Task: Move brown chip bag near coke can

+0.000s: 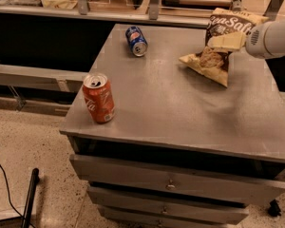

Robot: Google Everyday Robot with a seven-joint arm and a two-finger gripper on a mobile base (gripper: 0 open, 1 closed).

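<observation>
The brown chip bag [217,56] with white "Sea Salt" lettering stands tilted at the far right of the grey cabinet top [180,103], its lower corner touching the surface. My gripper [226,42] reaches in from the right on a white arm and is open at the bag's upper middle, one cream finger lying across its front. The coke can [99,98] stands upright near the front left corner, well to the left of the bag and the gripper.
A blue Pepsi can [136,34] lies on its side at the back left of the top. Drawers [171,184] sit below the front edge. A counter rail [133,14] runs behind. A black cable and pole [28,198] lie on the floor at left.
</observation>
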